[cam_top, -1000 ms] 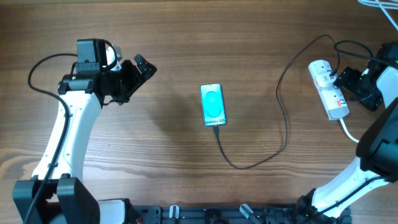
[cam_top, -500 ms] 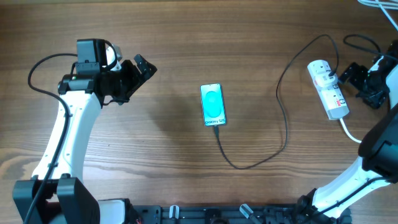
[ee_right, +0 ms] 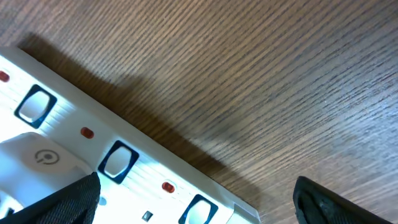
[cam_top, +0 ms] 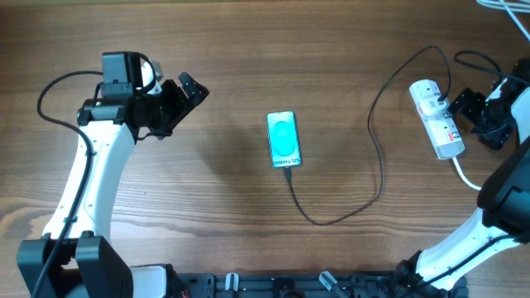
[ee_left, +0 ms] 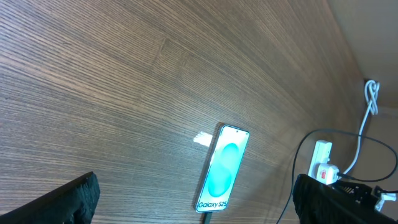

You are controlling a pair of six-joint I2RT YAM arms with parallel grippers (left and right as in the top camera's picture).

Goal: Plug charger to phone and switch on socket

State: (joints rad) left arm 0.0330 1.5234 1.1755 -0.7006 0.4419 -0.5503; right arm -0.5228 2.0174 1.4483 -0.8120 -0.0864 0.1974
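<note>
Right gripper (cam_top: pixel 474 117), wide open and empty, beside the socket (cam_top: pixel 437 120) far right: a stray poke could shove it and yank the charger (cam_top: pixel 380 178) from the centre phone (cam_top: pixel 284 139); left gripper (cam_top: pixel 184 103) open, empty.

Phone (ee_left: pixel 222 169) screen: "Galaxy S25", dark txt by one short edge. Socket (ee_right: pixel 68 118): round pwr symbol on white plug-in block (ee_right: pixel 37 171).

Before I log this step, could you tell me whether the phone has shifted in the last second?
No. In the overhead view the phone keeps its spot and angle, the same gap from the socket.
</note>
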